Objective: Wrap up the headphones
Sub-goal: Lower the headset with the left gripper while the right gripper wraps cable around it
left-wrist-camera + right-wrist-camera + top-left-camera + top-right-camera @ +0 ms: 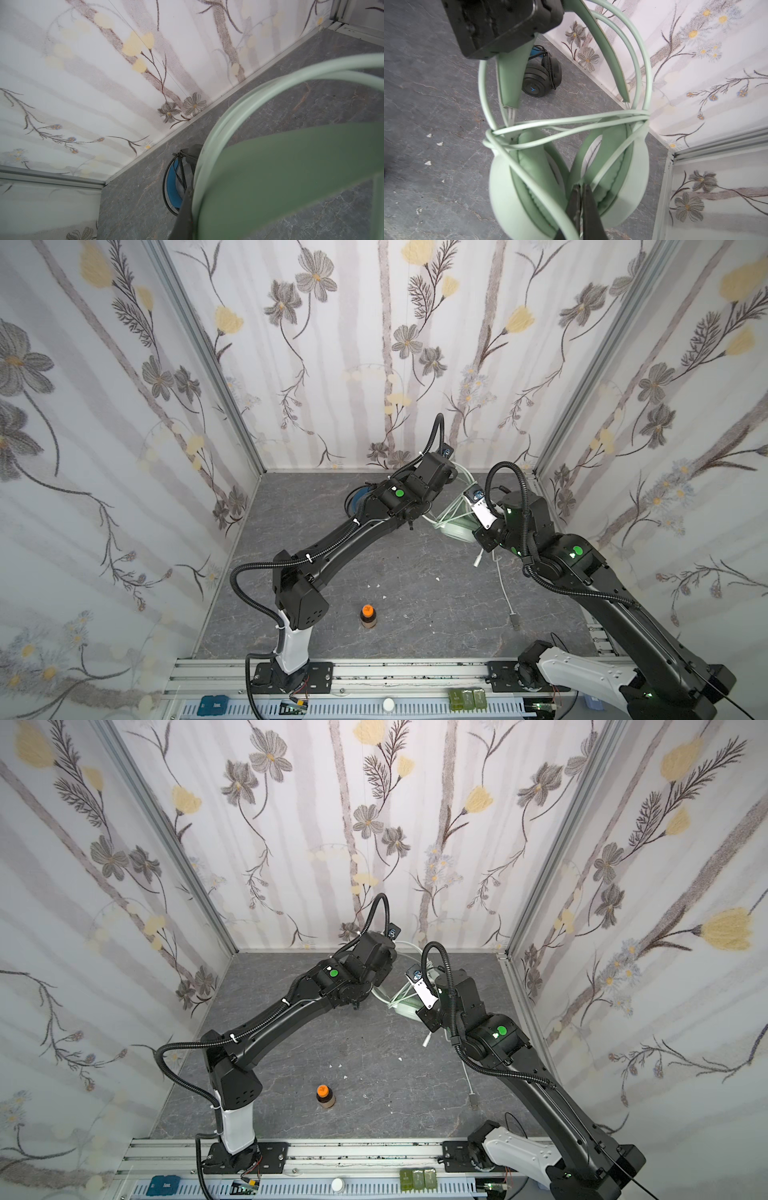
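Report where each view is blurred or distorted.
Left wrist view: the mint headphones loom close, out of focus; the wall is sharp. Right wrist view: they are crisp, the right hand soft. Both top views: sharp, with wide-angle lean in the corner posts.

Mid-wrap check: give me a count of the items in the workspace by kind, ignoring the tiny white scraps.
Headphones: 2 (mint green headphones, black headphones)
Bottles: 1 (orange-capped bottle)
Total: 3
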